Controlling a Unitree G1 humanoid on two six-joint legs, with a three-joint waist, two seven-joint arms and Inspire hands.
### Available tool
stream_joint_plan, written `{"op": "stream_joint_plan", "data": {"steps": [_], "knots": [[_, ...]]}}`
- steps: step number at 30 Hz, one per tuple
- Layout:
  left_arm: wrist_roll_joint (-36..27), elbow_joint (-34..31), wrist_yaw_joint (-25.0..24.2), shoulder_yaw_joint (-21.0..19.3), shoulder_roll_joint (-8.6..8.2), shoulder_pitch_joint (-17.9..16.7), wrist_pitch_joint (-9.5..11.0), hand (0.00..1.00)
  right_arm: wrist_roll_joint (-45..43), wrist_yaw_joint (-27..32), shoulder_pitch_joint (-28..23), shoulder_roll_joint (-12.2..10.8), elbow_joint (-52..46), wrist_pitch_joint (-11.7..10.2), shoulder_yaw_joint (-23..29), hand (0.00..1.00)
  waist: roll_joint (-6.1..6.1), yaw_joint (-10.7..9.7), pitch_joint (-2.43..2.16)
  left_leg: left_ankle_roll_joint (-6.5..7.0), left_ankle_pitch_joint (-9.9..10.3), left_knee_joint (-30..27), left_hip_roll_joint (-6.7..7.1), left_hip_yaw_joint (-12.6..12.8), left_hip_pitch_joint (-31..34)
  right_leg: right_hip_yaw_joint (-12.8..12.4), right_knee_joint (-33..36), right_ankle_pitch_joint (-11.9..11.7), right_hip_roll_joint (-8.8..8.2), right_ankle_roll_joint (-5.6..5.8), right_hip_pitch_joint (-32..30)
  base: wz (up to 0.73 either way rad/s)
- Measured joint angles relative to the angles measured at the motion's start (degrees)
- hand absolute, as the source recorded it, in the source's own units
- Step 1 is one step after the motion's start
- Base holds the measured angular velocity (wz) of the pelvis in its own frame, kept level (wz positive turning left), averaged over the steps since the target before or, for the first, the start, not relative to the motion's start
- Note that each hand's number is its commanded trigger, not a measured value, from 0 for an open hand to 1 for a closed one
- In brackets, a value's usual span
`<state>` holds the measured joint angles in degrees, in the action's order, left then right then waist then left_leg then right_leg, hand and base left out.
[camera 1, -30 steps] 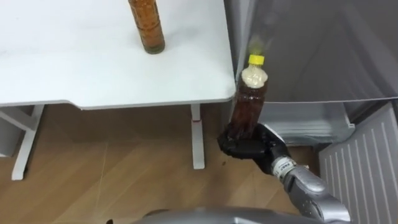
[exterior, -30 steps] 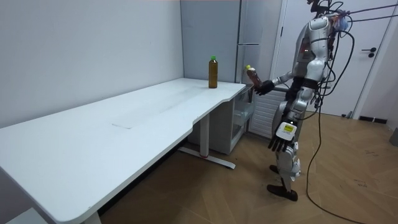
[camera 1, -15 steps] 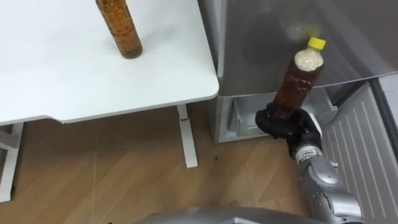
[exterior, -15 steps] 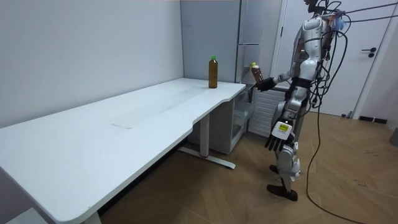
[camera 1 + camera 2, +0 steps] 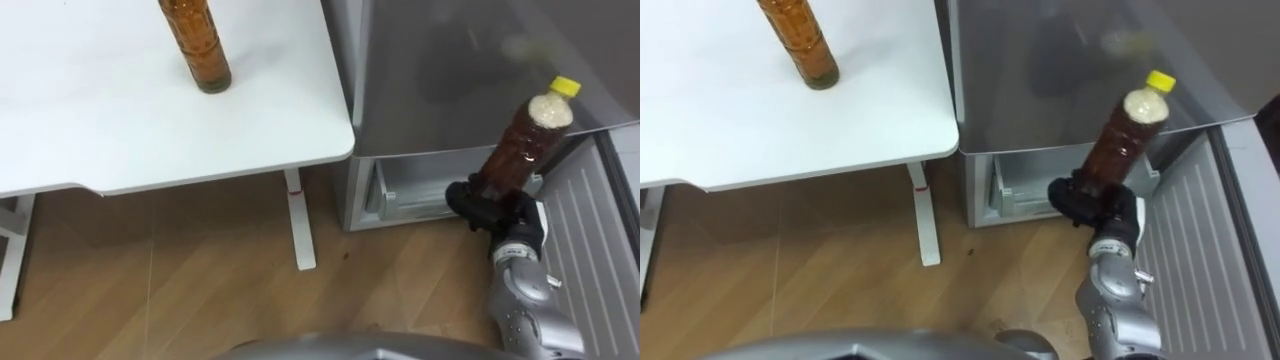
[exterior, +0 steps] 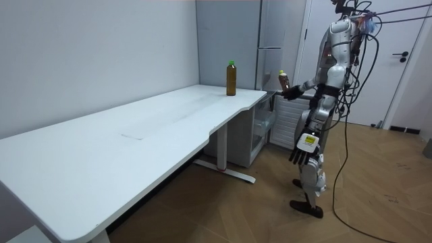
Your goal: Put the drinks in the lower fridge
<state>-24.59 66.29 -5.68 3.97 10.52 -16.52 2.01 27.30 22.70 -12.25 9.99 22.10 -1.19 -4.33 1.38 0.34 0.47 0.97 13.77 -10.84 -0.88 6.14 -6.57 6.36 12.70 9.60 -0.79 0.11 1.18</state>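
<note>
My right hand [image 5: 489,206] is shut on the lower part of a brown drink bottle [image 5: 526,138] with a yellow cap, tilted to the right. It hangs in front of the grey fridge [image 5: 450,70], just above the open lower compartment [image 5: 415,186]. In the room view the bottle [image 6: 284,80] is held out at chest height toward the fridge [image 6: 270,40]. A second brown bottle [image 5: 197,45] stands upright near the right end of the white table [image 5: 120,130]; it has a green cap in the room view [image 6: 231,77]. My left hand [image 6: 301,154] hangs open beside my thigh.
The lower fridge door [image 5: 590,250] is swung open at my right, its ribbed inner side facing left. The table's white leg [image 5: 301,218] stands left of the fridge on the wooden floor [image 5: 180,270]. A closed door [image 6: 395,61] is behind me.
My right hand has carried the yellow-capped bottle to the right, from beside the table's corner to in front of the fridge. The eye view also swung right at first.
</note>
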Motion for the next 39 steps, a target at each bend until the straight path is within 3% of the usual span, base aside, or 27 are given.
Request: {"op": "stream_joint_plan", "data": {"steps": [15,23,29,33,39], "knots": [[3.08,-0.08,-0.53,-1.06,-0.04,0.12,0.01,0.0,8.86,7.09,1.11,0.92,2.84,-1.36,2.11,1.0,0.29,0.07,0.2,0.04,-0.04,-0.61,0.13,-1.54,1.79,1.53,-0.07,0.06,-0.24,-0.03,-0.1,0.06],[6.86,-1.73,-0.79,-2.18,0.06,-1.72,-0.65,0.0,13.97,4.95,2.31,1.84,4.74,-1.98,3.71,1.0,-0.03,0.23,0.26,0.04,-0.04,-0.83,0.34,-1.8,1.98,1.66,0.01,0.57,-0.45,0.07,-0.39,0.01],[7.66,-2.31,-1.53,-1.99,1.24,-1.92,-2.4,0.0,20.35,1.87,5.87,3.61,10.97,-1.66,3.51,1.0,-1.23,0.43,0.06,0.04,-0.04,-1.6,0.49,-2.14,3.12,2.25,1.21,0.83,-0.84,0.04,-1.7,0.03],[7.87,-2.37,-2.14,-1.39,2.02,1.12,-3.38,0.0,24.57,-0.71,12.99,4.04,20.0,-1.02,3.44,1.0,-1.32,0.48,-0.09,0.04,-0.04,-4.2,0.66,-2.52,7.88,2.44,3.65,0.73,-1.31,-0.14,-5.94,0.05],[7.72,-2.07,-1.87,0.42,2.81,8.45,-3.37,0.0,31.07,-3.64,22.25,4.08,28.33,-0.12,3.06,1.0,-1.52,1.98,0.42,0.09,-0.08,-8.97,0.77,-3.44,16.29,3.13,7.53,0.94,-2.07,-0.8,-13.62,0.11]]}}
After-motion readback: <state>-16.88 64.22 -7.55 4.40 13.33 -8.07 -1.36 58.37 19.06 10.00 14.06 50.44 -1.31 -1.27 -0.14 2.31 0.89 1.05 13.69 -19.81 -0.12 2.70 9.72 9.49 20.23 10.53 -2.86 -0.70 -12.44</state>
